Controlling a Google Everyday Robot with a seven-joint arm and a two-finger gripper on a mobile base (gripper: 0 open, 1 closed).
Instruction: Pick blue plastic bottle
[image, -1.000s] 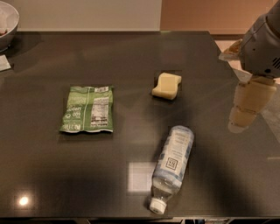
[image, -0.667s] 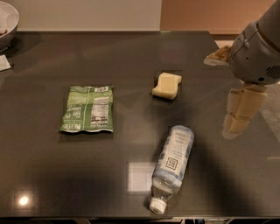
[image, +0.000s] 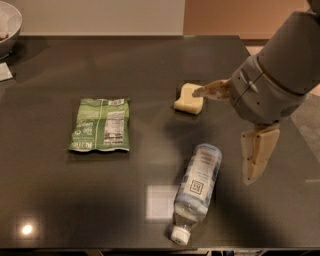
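The blue plastic bottle (image: 198, 187) lies on its side on the dark table (image: 150, 65), front of centre, its white cap pointing toward the front edge and its label with a dark square logo facing up. My gripper (image: 222, 136) hangs from the grey arm at the right, above the table and just right of and behind the bottle. It is open and empty, with one tan finger (image: 211, 90) reaching left toward the sponge and the other (image: 257, 154) pointing down beside the bottle.
A pale yellow sponge (image: 188, 99) lies behind the bottle, right by the upper finger. A green snack packet (image: 100, 124) lies flat at the left. A bowl (image: 9, 27) stands at the far left corner. The table's right edge runs under the arm.
The arm has swung left and forward over the table. The gripper now sits much closer to the bottle and sponge. The objects have not moved.
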